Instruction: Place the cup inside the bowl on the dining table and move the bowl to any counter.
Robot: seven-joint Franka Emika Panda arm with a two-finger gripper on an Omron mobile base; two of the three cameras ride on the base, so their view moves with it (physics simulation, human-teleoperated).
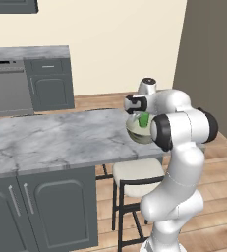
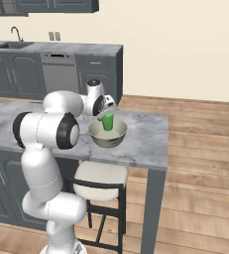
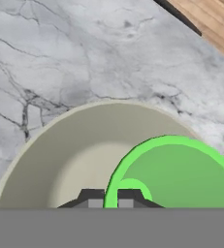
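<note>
The wide grey bowl (image 2: 107, 136) stands on the marbled dining table (image 2: 145, 134), near the end above the stool. The small green cup (image 2: 107, 122) stands upright inside it, toward one side. My gripper (image 2: 107, 111) comes down from above and is shut on the cup's rim. In the hand view the dark fingertips (image 3: 91, 196) straddle the green wall of the cup (image 3: 181, 179), with the cream inside of the bowl (image 3: 74, 155) around it. From the left base view, the cup (image 1: 144, 119) and bowl (image 1: 137, 134) are partly hidden behind my arm, with the gripper (image 1: 140, 115) just above them.
A white-seated stool (image 2: 98, 176) is tucked under the table end. Along the beige wall runs the grey counter (image 2: 61, 47) with a dishwasher (image 2: 58, 72) and a sink faucet (image 2: 17, 33). Wooden floor lies to the right of the table.
</note>
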